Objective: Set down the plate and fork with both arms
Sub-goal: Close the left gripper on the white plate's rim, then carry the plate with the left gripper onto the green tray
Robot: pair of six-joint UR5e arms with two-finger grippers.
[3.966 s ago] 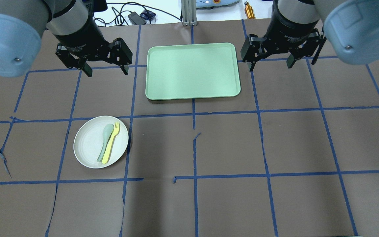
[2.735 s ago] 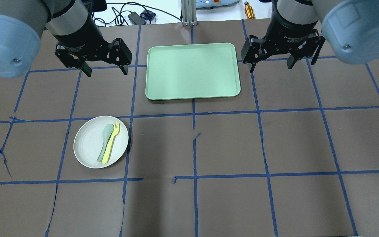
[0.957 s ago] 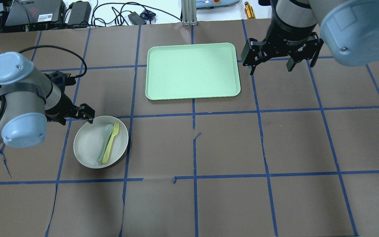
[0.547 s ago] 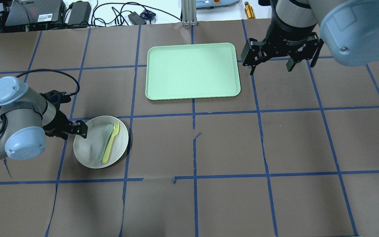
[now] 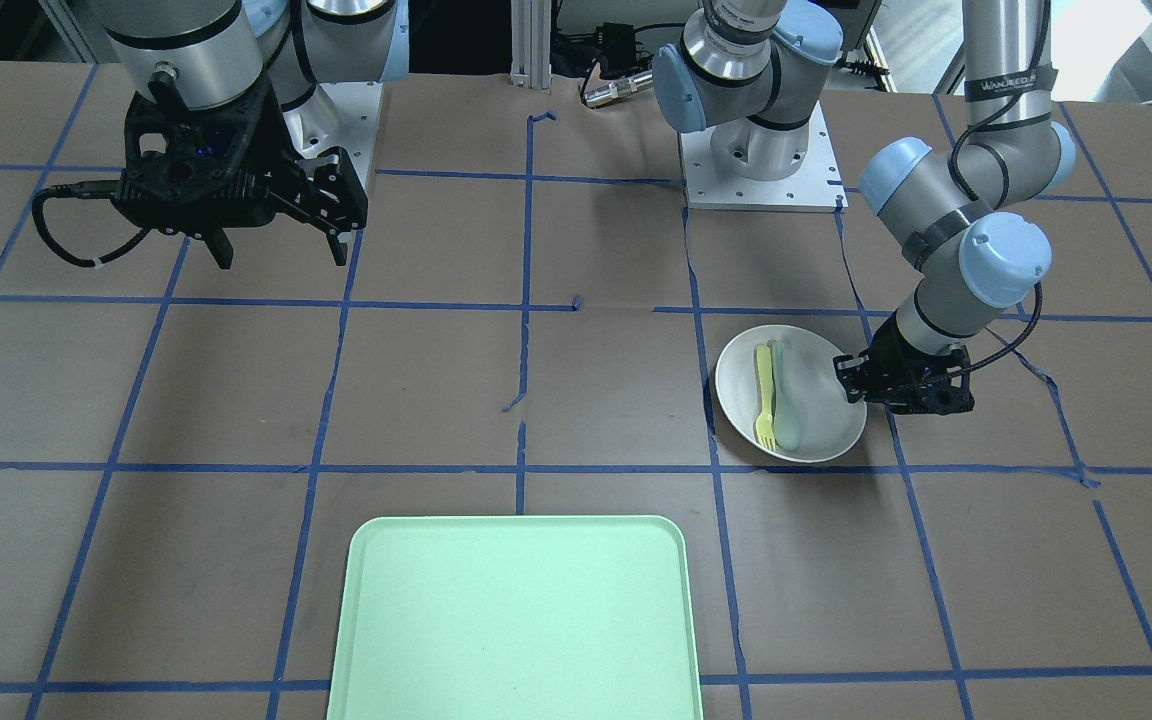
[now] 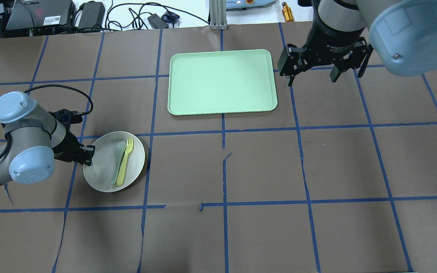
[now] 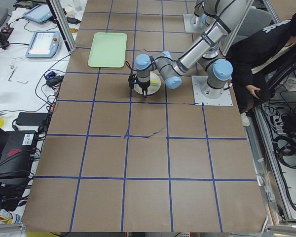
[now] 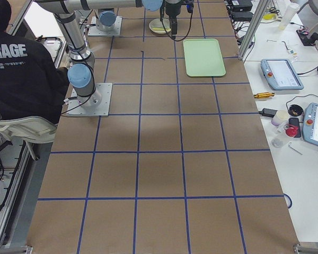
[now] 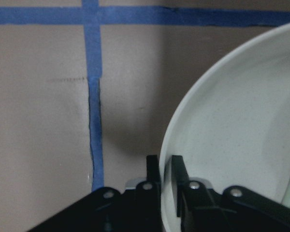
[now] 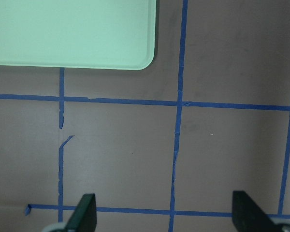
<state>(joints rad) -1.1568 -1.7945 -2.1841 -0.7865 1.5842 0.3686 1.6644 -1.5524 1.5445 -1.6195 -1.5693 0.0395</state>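
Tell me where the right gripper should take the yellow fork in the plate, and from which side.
Take the fork mid-handle, straight down from above with the right gripper, closing across its slim width. It lies flat inside the plate, whose rim the left gripper pinches, so a sideways approach looks blocked. The spoon lies close on the left gripper's side, leaving little room there.

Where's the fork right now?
Overhead view, left half: the fork lies on the plate, just right of the spoon; the left gripper pinches the plate's left rim.

Fork point(image 6: 124, 161) on plate point(image 6: 99, 178), beside spoon point(image 6: 116, 162)
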